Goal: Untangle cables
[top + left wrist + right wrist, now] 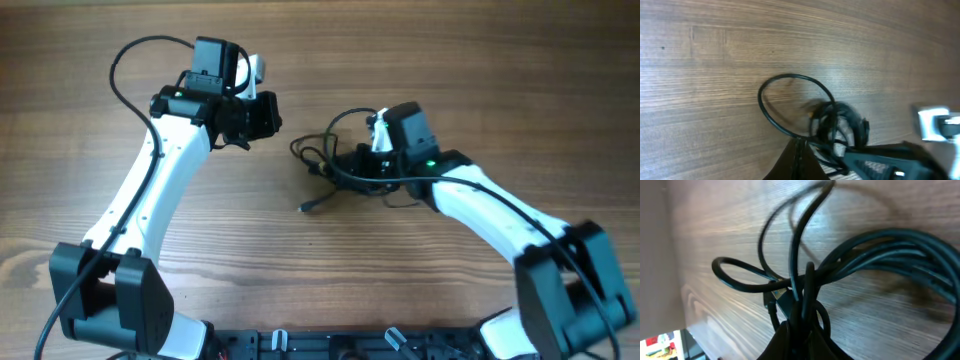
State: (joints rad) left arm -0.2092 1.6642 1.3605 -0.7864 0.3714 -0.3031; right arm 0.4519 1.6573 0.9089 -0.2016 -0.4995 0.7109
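Only the right side had the cables (338,163)
right fingers (786,347) were clamped on the strands — left fingers (790,165) were clenched empty, the clump just ahead of them.

Nothing readable anywhere here, no text, labels, brands or numbers (the small blurry red-and-white patch (657,344) in the right wrist view's corner is too smeared to make out).

A brown wooden tabletop (400,280) with long horizontal grain fills the overhead view from edge to edge. In the left wrist view, a soft pale sheen of light lies on the wood right of centre. In the right wrist view, a pale blurred strip (655,255) runs down the left edge.
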